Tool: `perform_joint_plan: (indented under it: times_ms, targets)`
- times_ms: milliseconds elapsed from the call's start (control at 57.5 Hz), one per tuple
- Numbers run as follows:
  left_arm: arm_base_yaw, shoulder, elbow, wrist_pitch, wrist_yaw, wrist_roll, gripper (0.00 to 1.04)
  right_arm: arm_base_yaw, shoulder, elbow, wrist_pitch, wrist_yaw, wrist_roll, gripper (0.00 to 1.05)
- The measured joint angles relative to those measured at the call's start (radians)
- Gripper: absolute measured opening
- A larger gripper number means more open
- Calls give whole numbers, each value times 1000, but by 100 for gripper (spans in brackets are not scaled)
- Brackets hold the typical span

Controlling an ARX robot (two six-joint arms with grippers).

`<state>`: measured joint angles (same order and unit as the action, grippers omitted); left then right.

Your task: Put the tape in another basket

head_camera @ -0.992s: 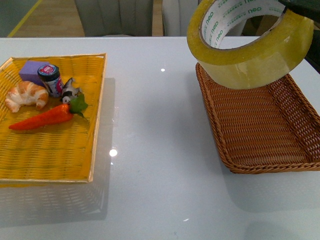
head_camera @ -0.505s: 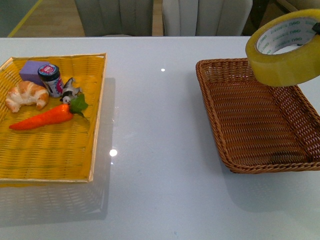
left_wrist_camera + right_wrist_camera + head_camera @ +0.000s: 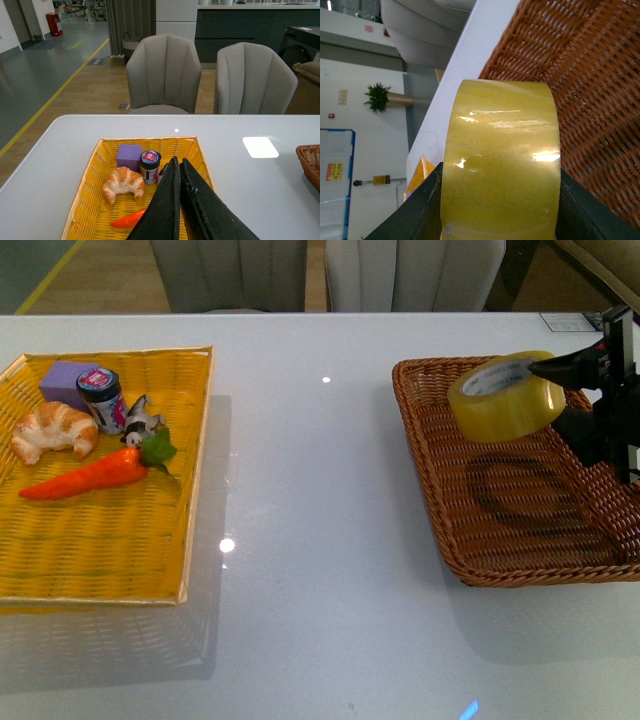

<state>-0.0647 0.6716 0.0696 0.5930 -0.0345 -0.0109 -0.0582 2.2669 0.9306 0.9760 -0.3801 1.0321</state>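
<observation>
The tape (image 3: 505,395), a wide yellowish roll with a white core, hangs tilted just above the far part of the dark brown wicker basket (image 3: 520,540). Its ring-shaped shadow lies on the basket floor. My right gripper (image 3: 556,396) reaches in from the right edge and is shut on the roll. In the right wrist view the tape (image 3: 500,160) fills the space between the two black fingers (image 3: 422,205) of the right gripper (image 3: 500,202), with the basket weave (image 3: 590,75) behind it. My left gripper (image 3: 177,161) is shut and empty on the near side of the yellow tray (image 3: 90,200).
The flat yellow tray (image 3: 110,550) on the left holds a croissant (image 3: 52,430), a purple block (image 3: 66,380), a small jar (image 3: 100,398), a small black-and-white figure (image 3: 142,422) and a toy carrot (image 3: 90,476). White table (image 3: 310,490) separates tray and basket. Grey chairs (image 3: 165,75) stand beyond the table.
The tape, held by my right gripper, has dropped from close to the camera and high up to low over the brown basket. Its shadow now shows on the basket floor.
</observation>
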Motion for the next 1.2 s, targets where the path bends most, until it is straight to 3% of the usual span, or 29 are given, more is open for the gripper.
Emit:
perform_joint_plan:
  times_ms: [104,278,574,783,905,1044,1149,1201]
  targets:
    - [56,-58,-16,-42,24,1,2,6,40,45,-56,31,0,48]
    - [60,-117,-56,-53,34,2,2,8,76,63,-96,59,0,49]
    - [60,-275,-56,-198,34,2,2,-34,3,-86,-42,68,1,97]
    - [60,-363,-56,-284,34,2,2,-122,-245,-266,-8,31,-35,96]
    - [60,-407,-56,-327,34,2,2,-147,-443,-395,-91,76,-134,96]
    - [60,-447,-56,-367,35,2,2,-146,-738,-557,-236,125,-327,96]
    - [60,-476,-56,-394,34,2,2,-128,-944,-733,34,203,-652,78]
    - [60,-485,-56,-407,34,2,2,-114,-1043,-783,63,214,-786,69]
